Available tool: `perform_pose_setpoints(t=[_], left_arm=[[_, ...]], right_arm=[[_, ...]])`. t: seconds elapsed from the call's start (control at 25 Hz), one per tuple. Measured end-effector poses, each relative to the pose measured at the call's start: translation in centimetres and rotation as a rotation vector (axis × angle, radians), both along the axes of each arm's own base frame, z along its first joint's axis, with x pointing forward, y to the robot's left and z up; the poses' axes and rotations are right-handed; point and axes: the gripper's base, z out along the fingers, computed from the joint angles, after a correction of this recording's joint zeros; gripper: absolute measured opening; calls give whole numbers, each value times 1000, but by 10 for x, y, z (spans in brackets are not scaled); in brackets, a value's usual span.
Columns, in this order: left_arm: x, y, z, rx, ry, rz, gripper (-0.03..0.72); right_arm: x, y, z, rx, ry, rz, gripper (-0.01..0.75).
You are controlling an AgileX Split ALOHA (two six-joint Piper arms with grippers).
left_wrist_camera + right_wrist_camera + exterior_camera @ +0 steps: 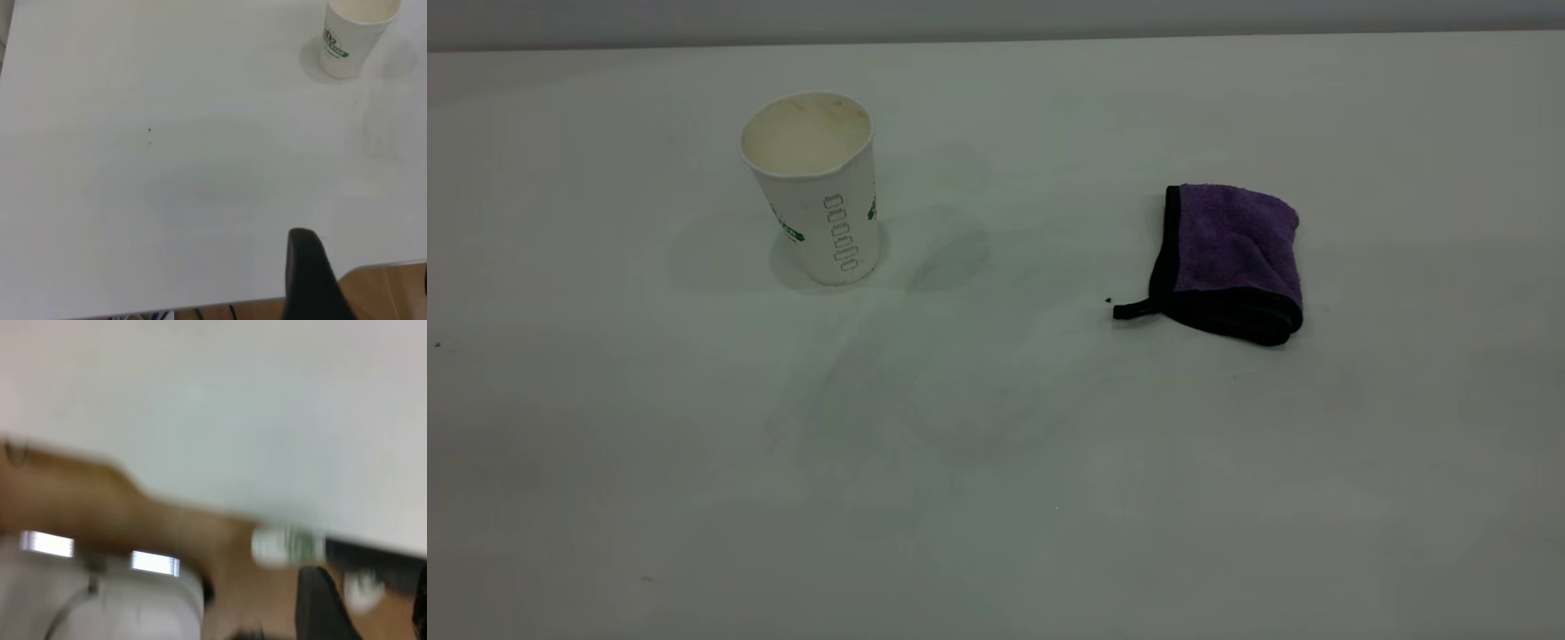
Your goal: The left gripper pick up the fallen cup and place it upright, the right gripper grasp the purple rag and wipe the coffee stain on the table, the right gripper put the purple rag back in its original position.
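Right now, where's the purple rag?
In the exterior view the purple rag lies folded flat on the table, right of centre, well to the right of the upright cup and apart from it, with no gripper near it.

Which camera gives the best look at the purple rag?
The exterior view. There the purple rag lies folded on the table, fully visible, with its black edging and loop tail, well apart from the upright cup. The left wrist view and right wrist view do not show it.

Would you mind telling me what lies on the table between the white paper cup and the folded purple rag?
Nothing but bare table between the upright white paper cup and the folded purple rag; the exterior view shows it.
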Motion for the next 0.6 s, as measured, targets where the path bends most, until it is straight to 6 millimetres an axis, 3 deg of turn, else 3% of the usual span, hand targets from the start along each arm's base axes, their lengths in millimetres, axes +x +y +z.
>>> perform_pose_setpoints(t=[0.28, 0.6], left_arm=[[0, 0, 0, 0, 0, 0, 470], [0, 0, 0, 0, 0, 0, 470]], right_arm=[[-23, -3, 2, 45, -191, -26, 376], [-32, -4, 3, 58, -259, -24, 376]])
